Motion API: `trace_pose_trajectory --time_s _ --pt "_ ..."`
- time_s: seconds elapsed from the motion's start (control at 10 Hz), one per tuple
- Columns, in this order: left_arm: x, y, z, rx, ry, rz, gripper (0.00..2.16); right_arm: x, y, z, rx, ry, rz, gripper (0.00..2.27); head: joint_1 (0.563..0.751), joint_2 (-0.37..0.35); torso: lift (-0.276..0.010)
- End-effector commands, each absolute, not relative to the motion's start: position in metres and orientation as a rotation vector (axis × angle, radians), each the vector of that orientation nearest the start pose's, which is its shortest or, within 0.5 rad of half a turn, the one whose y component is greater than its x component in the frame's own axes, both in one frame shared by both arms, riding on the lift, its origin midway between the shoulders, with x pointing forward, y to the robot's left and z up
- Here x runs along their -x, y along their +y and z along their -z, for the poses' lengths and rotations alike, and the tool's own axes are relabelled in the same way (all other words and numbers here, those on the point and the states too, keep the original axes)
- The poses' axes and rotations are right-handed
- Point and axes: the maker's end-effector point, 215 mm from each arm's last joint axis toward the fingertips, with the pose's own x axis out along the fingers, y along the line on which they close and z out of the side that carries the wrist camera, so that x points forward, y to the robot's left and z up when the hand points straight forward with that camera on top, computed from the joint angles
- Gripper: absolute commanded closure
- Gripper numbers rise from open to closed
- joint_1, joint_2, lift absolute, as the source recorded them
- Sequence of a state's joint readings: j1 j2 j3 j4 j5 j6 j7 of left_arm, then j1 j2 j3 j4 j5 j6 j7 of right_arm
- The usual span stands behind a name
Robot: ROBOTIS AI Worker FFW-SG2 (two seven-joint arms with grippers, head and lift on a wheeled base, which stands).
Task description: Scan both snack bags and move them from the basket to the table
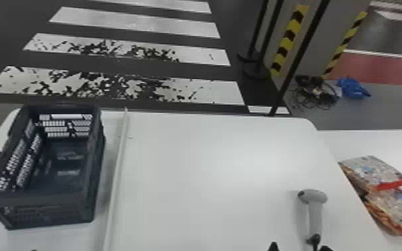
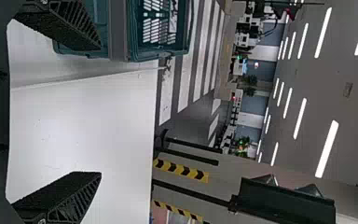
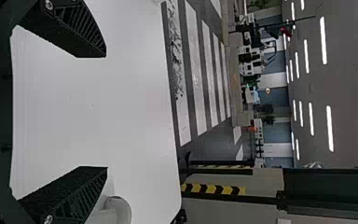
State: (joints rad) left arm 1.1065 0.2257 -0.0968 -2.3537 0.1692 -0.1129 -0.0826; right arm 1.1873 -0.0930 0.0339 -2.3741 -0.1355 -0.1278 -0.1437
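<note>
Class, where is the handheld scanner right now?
In the head view, the scanner sits near the right edge of the white table, left of the two snack bags.

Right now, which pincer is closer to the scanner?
Right. The right pincer hangs open just on the robot's side of the scanner; the left pincer is farther off, over toward the basket.
</note>
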Motion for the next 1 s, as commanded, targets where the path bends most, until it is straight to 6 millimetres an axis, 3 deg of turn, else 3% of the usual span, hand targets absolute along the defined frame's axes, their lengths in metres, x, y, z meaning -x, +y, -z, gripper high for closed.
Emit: trace_pose_trajectory --time_s 0.0,0.2,0.9 --pt "-0.258 0.156 0.353 0.136 0.224 0.291 0.03 -0.238 -0.243 0.351 -0.109 0.216 0.094 0.07 0.695 -0.202 -0.098" --pt "-0.261 0.157 0.343 0.148 0.191 0.289 0.03 -0.237 -0.249 0.335 -0.110 0.161 0.107 0.07 0.695 -0.215 -0.098" --pt "-0.265 0.171 0.336 0.165 0.169 0.280 0.03 -0.230 -0.264 0.316 -0.121 0.073 0.142 0.06 0.695 -0.225 -0.098"
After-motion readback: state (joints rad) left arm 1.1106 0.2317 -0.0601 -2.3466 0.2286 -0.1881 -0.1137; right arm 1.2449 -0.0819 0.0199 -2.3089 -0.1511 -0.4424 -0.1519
